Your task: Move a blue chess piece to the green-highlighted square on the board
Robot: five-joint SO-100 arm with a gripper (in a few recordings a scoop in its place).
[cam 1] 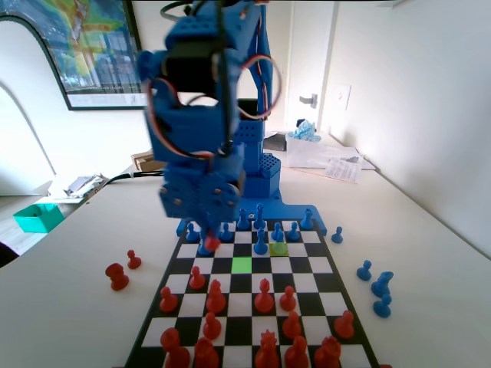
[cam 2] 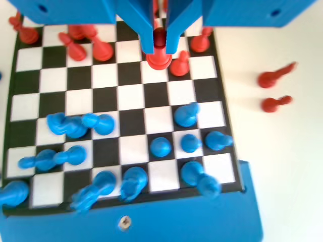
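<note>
My gripper (cam 1: 211, 236) hangs low over the left part of the board's (cam 1: 303, 265) far end. It is shut on a red piece (cam 1: 212, 244). In the wrist view the jaws of the gripper (cam 2: 159, 43) clamp the top of that red piece (cam 2: 159, 56) above the red side's squares. The green-highlighted square (cam 1: 242, 264) lies bare, right of and nearer than the gripper. A blue pawn (cam 1: 261, 244) stands just beyond that square, and another blue pawn (cam 1: 278, 232) stands by the olive square (cam 1: 278, 248). Blue pawns (cam 2: 160, 147) sit low in the wrist view.
Red pieces (cam 1: 263, 296) fill the near rows of the board. Two red pieces (cam 1: 116, 276) lie off the board at the left. Several blue pieces (cam 1: 381, 285) stand off it at the right. A teal box (cam 1: 37, 217) sits at the table's far left.
</note>
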